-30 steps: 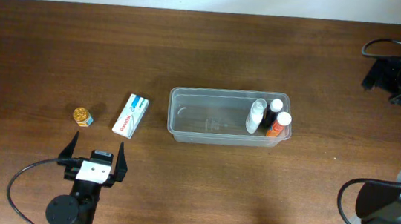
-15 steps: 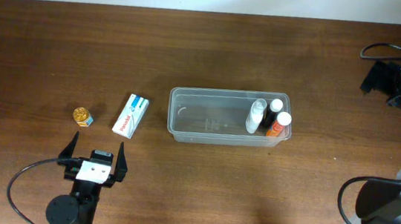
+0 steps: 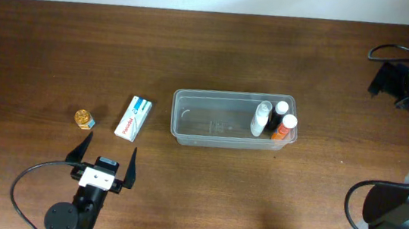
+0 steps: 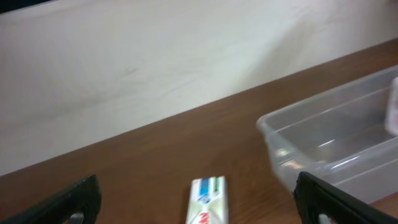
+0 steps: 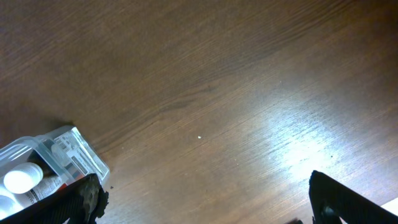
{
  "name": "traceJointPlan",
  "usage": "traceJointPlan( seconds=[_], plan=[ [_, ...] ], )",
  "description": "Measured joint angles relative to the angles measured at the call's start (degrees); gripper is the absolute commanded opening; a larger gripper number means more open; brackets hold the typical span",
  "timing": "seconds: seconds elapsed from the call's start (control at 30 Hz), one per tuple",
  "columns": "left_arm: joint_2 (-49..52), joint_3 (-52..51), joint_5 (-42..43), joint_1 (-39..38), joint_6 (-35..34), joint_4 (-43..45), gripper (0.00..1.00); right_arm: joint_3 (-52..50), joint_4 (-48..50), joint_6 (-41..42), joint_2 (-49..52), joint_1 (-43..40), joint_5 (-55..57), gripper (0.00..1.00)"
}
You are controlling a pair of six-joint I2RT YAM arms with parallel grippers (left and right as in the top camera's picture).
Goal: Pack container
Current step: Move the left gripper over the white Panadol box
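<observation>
R gripper (image 5: 205,202): only fingertips show, wide apart, empty. L gripper (image 3: 108,150) also spread wide, empty, below-left of container (image 3: 204,119). Container: 1 clear shallow tub w/ rounded corners, mid desk (image 3: 272,53), 3 bottles (image 3: 260,119) at its right end. Left of it: 1 white-blue box (image 3: 133,118), 1 gold item (image 3: 84,119), too small to ID.

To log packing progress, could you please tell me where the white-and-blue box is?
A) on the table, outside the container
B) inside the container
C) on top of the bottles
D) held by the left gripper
A: the box lies flat on the table, apart from the container.
</observation>
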Motion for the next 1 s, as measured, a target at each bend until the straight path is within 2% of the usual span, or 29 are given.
traceJointPlan(
  seconds=[0.1, 0.23, 0.47, 0.67, 0.77, 1.0],
  plan=[
    [3.45, 4.5, 1.99, 0.0, -1.4, -1.31, 0.99, 0.0, 0.0, 0.04, 0.0, -0.02, 0.0, 0.98],
    [12.83, 15.37, 3.5, 0.0, -2.19, -7.02, 0.99, 0.0, -0.02, 0.02, 0.0, -0.02, 0.0, 0.98],
    [40.19, 42.36, 9.55, 0.0, 2.97, -28.02, 0.99, -0.11, 0.02, 0.02, 0.0, -0.02, 0.22, 0.98],
    [60.78, 57.7, 16.57, 0.0, 6.36, -35.58, 0.99, -0.11, 0.0, 0.07, 0.0, -0.02, 0.42, 0.98],
    [67.6, 62.53, 15.61, 0.0, 5.86, -39.67, 0.99, -0.11, 0.0, 0.0, 0.0, -0.02, 0.42, 0.98],
    [82.86, 76.13, 7.67, 0.0, 3.37, -53.81, 0.99, -0.11, 0.0, 0.04, 0.0, -0.02, 0.42, 0.98]
  ],
)
